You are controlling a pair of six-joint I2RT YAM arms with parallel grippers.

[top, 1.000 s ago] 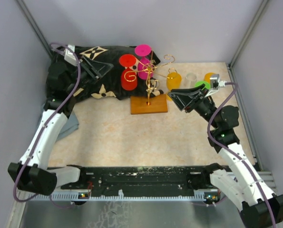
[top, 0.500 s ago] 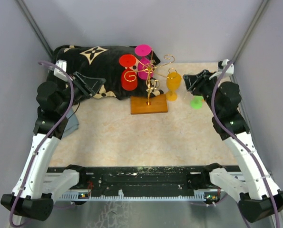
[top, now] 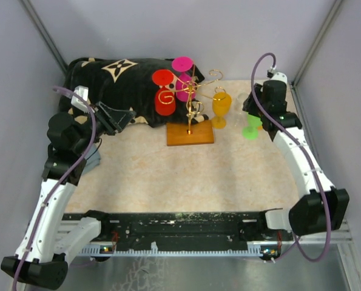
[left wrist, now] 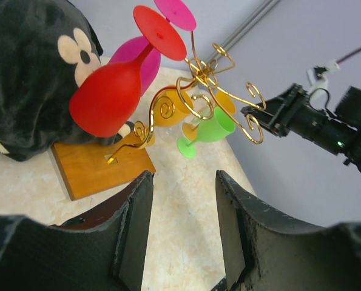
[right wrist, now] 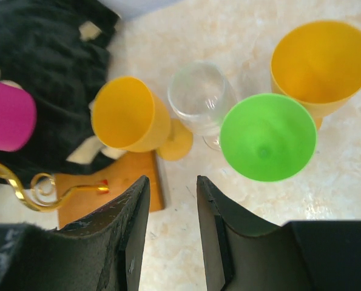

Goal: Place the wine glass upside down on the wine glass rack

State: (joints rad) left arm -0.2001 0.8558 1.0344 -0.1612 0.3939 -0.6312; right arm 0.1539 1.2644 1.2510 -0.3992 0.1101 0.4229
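Grey walls box in a beige speckled table [top: 168, 176]. Top view: left arm rises along the left edge, elbow bent, left gripper [top: 129, 115] pointing right toward the wine glass rack [top: 190, 134], well apart from it; right arm stretches up the right edge, wrist bent down, right gripper [top: 253, 114] hanging over the green wine glass [top: 250, 131], which stands upright on the table right of the rack; rack sits mid-back on its wooden base w/ a red wine glass [top: 164, 100] and a pink wine glass [top: 182, 77] hung upside down on it; a yellow wine glass [top: 221, 104] stands just right of the base; black plush cloth [top: 116, 76] lies back left. Left wrist view: jaws apart, nothing btwn them; rack ahead, red and pink glasses on its curls. Right wrist view: jaws parted and empty, looking down into the green glass; a clear wine glass [right wrist: 201, 97] just beside it, a second yellow glass [right wrist: 323, 63] near; none gripped.
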